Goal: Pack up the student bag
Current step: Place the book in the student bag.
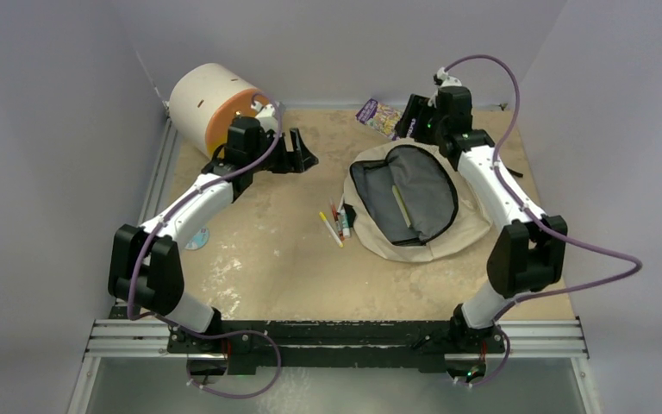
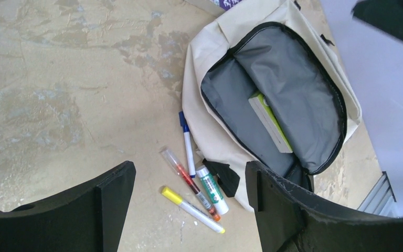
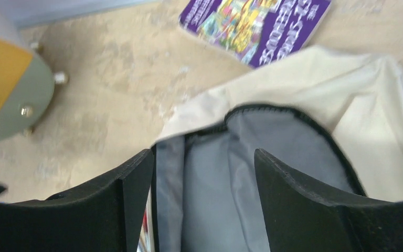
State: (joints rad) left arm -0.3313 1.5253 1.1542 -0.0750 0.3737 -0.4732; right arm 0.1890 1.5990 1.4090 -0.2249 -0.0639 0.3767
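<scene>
Beige student bag [image 1: 414,203] lies unzipped, one book [image 2: 270,123] inside; markers [image 2: 191,184] and a purple booklet [image 3: 254,26] lie outside. Empty, the left end effector [image 2: 189,169] and right end effector [image 3: 203,155] gape.

The left gripper [image 1: 300,152] hangs wide open, off to the left of the student bag [image 1: 470,233]. The right gripper [image 1: 410,117] is open too, above the bag's far edge.

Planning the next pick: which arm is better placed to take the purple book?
Right. The right gripper hovers open over the bag's far edge, beside the book; the left gripper sits farther off, by the cylindrical container.
</scene>
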